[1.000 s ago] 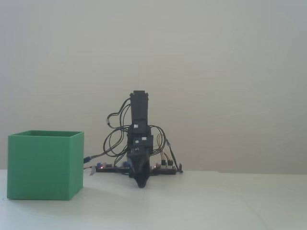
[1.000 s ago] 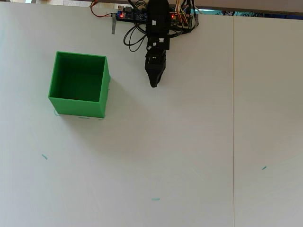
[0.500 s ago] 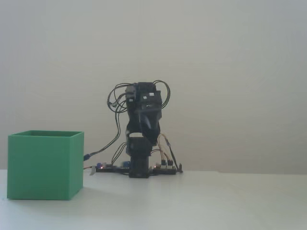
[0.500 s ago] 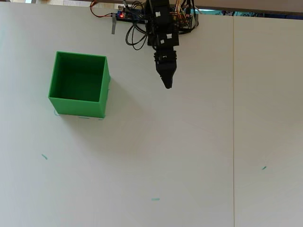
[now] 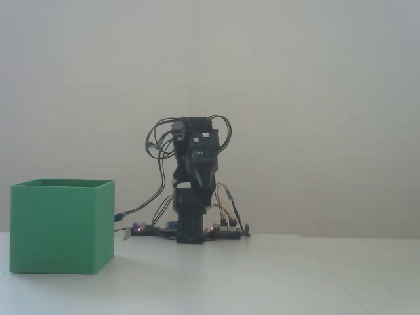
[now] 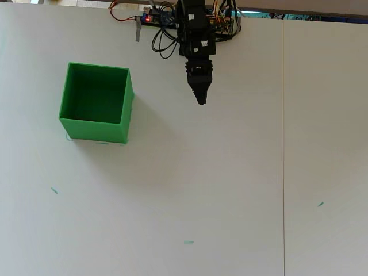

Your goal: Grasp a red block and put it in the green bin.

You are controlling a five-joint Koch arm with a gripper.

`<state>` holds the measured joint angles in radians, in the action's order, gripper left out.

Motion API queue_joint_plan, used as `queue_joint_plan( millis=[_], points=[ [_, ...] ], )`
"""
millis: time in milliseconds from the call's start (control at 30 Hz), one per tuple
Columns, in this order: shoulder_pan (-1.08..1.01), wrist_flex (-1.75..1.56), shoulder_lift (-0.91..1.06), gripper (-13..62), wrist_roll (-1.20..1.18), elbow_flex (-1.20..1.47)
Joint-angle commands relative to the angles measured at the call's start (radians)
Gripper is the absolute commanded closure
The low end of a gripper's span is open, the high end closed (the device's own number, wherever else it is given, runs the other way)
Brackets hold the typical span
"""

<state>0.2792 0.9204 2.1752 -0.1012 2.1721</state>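
Green and matte, the bin [image 6: 96, 102] stands on the white table [image 6: 230, 190] toward the upper left of the overhead view, its square top open and its inside showing only green walls and floor; in the fixed view the bin [image 5: 62, 226] sits at the far left, resting flat on the table [image 5: 295, 282], with its top rim level.

We see the black arm [image 6: 194, 29] rising from its base at the top edge of the overhead view, with a tangle of wires [image 6: 164, 43] and a circuit board [image 6: 152, 18] just beside the base; in the fixed view the arm [image 5: 194, 190] is folded upright against a pale wall [image 5: 315, 98], wires [image 5: 157, 147] looping off its upper part.

The gripper [image 6: 200, 99] points down the overhead view and tapers to a single dark tip, to the right of the bin and well apart from it; we see no gap between the jaws there, and they look pressed together with nothing between them. In the fixed view the gripper is lost against the dark body of the arm, so we cannot pick out its tips.

We cannot find the red block in either view; the inside of the bin shows no red from above.

A thin seam [image 6: 283, 144] runs down the table on the right of the overhead view, and a few small teal marks [image 6: 188, 242] dot the surface.
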Motion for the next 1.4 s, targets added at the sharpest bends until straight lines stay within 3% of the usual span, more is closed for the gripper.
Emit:
queue_joint_plan(
  millis=[0, 1367],
  points=[
    [-0.003, -0.002, 0.037, 12.7, 0.002, -0.026],
    [-0.021, -0.002, 0.058, 12.7, -0.002, -0.003]
  ],
)
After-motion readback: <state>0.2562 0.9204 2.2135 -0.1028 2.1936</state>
